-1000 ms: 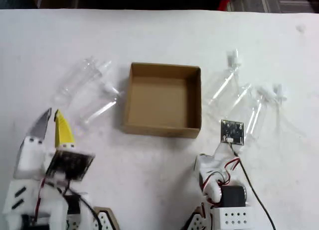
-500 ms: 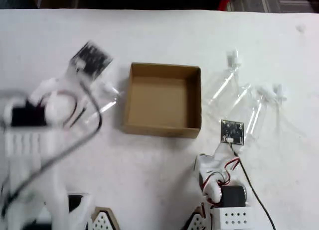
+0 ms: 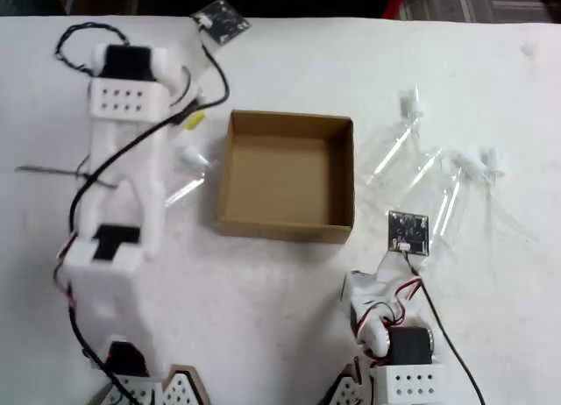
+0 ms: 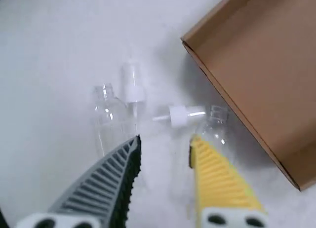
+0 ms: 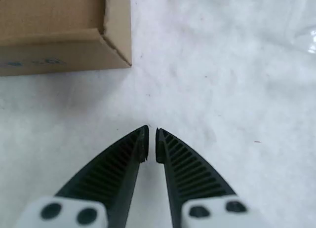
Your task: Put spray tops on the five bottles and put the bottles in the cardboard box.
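My left gripper hangs open over the table left of the cardboard box. Just past its fingertips lie two clear bottles without tops, one by the grey finger and one by the yellow finger. Two loose white spray tops lie between them. In the high view the left arm covers most of these bottles; its yellow finger shows. My right gripper is shut, low over bare table near the box's corner. Clear bottles and spray tops lie right of the box.
The box stands open and holds nothing. A white cloth covers the table. The right arm's base sits at the front edge. The back of the table borders a dark edge.
The left arm has swung from the front left corner out toward the back, over the bottles left of the box. The right arm has not moved.
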### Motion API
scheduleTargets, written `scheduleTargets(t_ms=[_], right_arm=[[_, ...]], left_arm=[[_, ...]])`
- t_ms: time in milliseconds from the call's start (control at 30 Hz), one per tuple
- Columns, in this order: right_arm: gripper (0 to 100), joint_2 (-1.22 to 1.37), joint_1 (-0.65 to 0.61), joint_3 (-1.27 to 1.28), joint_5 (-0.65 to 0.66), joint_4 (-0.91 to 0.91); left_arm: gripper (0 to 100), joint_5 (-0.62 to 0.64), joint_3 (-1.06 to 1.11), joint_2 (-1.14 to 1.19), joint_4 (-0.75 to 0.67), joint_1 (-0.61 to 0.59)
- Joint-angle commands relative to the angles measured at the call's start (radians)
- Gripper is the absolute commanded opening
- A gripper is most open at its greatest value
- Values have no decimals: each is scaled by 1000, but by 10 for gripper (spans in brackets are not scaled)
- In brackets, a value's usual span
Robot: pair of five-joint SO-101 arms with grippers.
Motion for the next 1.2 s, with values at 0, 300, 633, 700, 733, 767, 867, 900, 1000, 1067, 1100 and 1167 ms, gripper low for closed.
scheduleTargets(t_ms=[0,300,633,700,733,767,867,900,1000,1067,1100,1167], right_arm=[[15,-4,4,9,-9,5],[15,-4,4,9,-9,5],[15,-4,4,9,-9,5],[15,-4,4,9,-9,5],[15,-4,4,9,-9,5],[15,-4,4,9,-9,5],[15,-4,4,9,-9,5],[15,-4,4,9,-9,5],[15,-4,4,9,-9,5],[15,-4,4,9,-9,5],[15,-4,4,9,-9,5],[15,-4,4,9,-9,5]], left_arm=[[185,-11,-359,263,0,-45],[184,-6,-856,691,-86,-133],[184,-15,-775,743,-206,-159],[184,-49,-740,743,-224,-159],[184,-57,-720,743,-239,-159],[184,-61,-700,743,-259,-162],[184,-58,-649,743,-324,-168],[184,-58,-632,743,-336,-168],[184,-66,-600,743,-354,-163],[184,-66,-592,743,-367,-163],[184,-66,-592,743,-373,-163],[184,-66,-592,743,-374,-165]])
